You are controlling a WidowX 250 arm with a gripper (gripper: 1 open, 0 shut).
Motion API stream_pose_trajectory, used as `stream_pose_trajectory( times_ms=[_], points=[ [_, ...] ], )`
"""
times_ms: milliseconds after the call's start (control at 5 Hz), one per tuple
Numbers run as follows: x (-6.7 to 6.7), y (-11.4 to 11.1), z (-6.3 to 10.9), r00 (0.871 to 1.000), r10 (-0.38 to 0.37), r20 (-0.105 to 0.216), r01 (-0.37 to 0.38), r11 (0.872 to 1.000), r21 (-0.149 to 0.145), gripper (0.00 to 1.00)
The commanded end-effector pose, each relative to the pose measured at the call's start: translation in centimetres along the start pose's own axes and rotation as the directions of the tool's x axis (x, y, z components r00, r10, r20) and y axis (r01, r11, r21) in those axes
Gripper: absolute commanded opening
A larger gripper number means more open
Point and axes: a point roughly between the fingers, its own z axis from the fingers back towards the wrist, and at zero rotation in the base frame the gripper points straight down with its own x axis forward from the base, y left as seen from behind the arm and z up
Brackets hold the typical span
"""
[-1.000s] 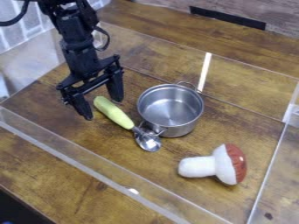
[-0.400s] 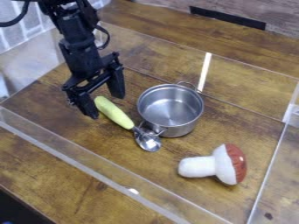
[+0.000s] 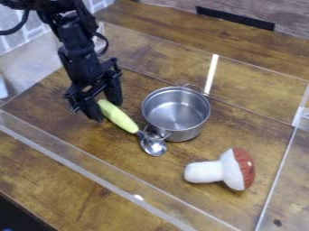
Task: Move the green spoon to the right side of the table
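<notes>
The round steel pot [image 3: 176, 112] stands empty near the middle of the table [image 3: 72, 171], the green spoon [image 3: 128, 124] lying just left of it — silver bowl by the pot's base. The black arm reaches steeply down, and its gripper [image 3: 98, 111] straddles the handle's far end, jaws partly closed; a firm grasp cannot be told.

On the table [image 3: 72, 153], the green spoon [image 3: 129, 124] lies just left of the pot [image 3: 176, 113]; the mushroom [image 3: 223, 169] lies nearer, to the right.
</notes>
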Motion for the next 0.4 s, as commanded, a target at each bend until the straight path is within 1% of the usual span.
stream_pose_trajectory(
  times_ms=[0, 200],
  points=[
    [-1.0, -1.0, 3.1, 0.998, 0.031, 0.048, -0.028, 0.998, -0.062, 0.0],
    [-2.7, -1.1, 5.1, 0.995, 0.078, 0.06, -0.073, 0.994, -0.077, 0.0]
  ],
)
